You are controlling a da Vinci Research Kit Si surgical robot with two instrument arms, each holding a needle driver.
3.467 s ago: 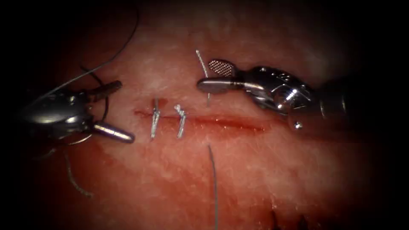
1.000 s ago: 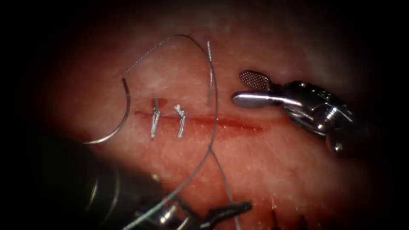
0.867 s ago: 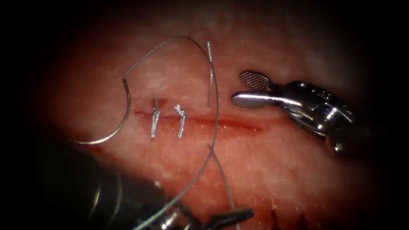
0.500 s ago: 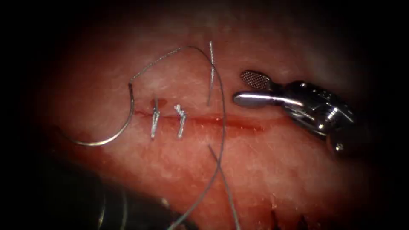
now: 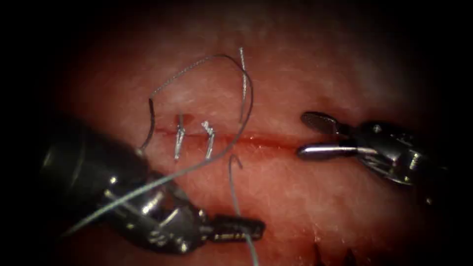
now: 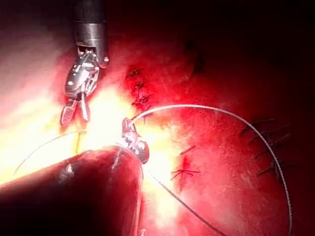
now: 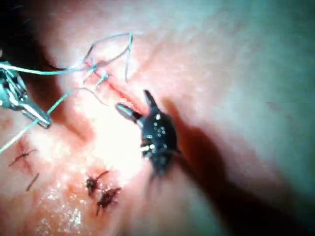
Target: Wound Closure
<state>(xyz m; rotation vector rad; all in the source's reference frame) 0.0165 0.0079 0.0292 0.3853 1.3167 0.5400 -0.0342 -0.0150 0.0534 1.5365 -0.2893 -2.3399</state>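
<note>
Left hand (image 5: 236,229) clamped on thread (image 5: 231,184); right hand (image 5: 315,135) apart, empty; needle (image 5: 149,123) lying free.

The left arm's dark metal wristed tool (image 5: 236,229) lies low, below the red horizontal cut (image 5: 256,140) and left of its middle, its jaws pointing right. The right arm's steel needle driver (image 5: 313,135) sits at the cut's right end, its jaws parted and empty.

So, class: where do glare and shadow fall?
Endoscope view: lit centre, dark rim; glare on the fingers of the open, empty right tool; needle lies on tissue left of the stitches, partly behind the left tool, whose hold is unclear. Left wrist view: glare on tissue. Right wrist view: right tool casts shadow.
</note>
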